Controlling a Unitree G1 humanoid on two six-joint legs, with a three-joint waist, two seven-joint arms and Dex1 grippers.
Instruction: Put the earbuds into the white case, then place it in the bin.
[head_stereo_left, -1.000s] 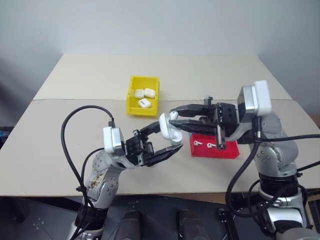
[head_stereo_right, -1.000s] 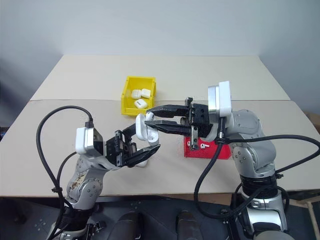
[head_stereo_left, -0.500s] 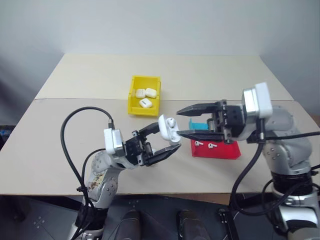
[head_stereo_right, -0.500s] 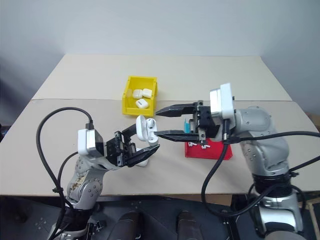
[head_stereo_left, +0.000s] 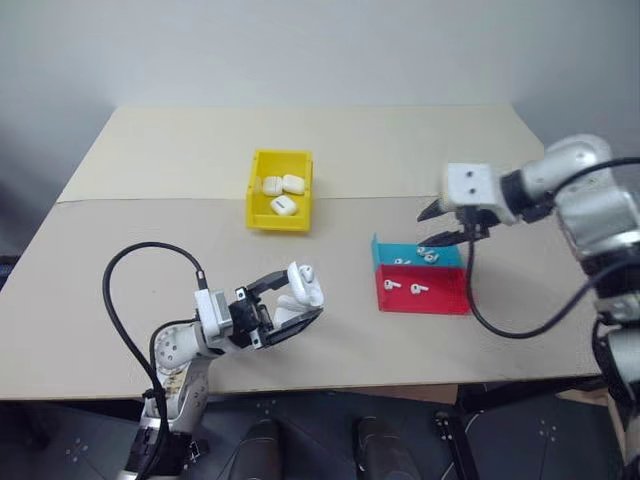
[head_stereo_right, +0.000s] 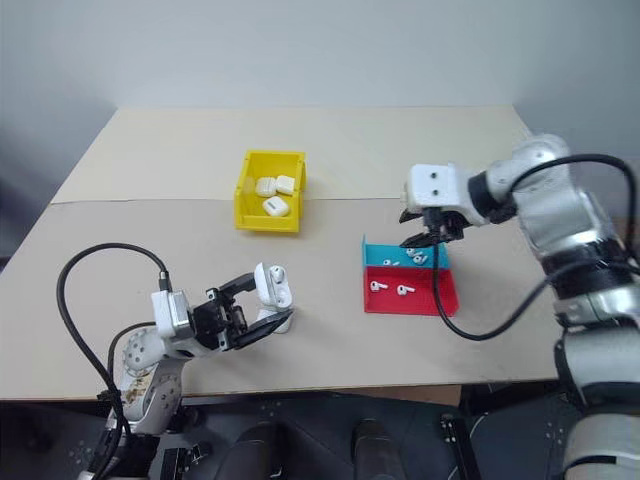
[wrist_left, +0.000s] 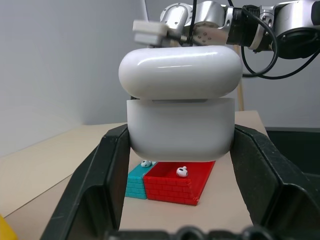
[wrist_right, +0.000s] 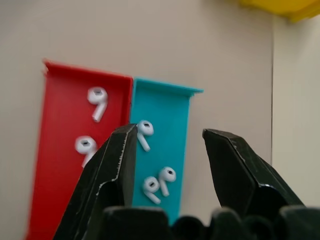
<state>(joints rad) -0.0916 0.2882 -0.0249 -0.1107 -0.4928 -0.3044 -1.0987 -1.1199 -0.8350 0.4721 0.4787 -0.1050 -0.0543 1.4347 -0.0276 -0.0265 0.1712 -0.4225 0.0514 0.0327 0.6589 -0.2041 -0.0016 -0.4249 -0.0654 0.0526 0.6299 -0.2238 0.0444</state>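
Note:
My left gripper (head_stereo_left: 303, 297) is shut on the white case (wrist_left: 180, 130), held well above the table near its front edge, with the lid ajar. My right gripper (wrist_right: 170, 132) is open, pointing down over the teal tray (wrist_right: 172, 107), with nothing between its fingers. Three earbuds (wrist_right: 144, 128) lie in that tray. Two more earbuds (wrist_right: 96, 97) lie in the red tray (wrist_right: 62, 125) beside it. The yellow bin (head_stereo_left: 278, 223) stands further back at centre-left and holds three white cases (head_stereo_left: 283, 205).
The red tray (head_stereo_left: 440, 300) and teal tray (head_stereo_left: 385, 254) sit side by side at the right of the table. A black cable (head_stereo_left: 125, 300) loops off my left arm, and another hangs from my right wrist past the trays.
My right gripper has pulled away from the case, swung right and forward, and tipped down over the trays. My left gripper has sunk toward the table with the case.

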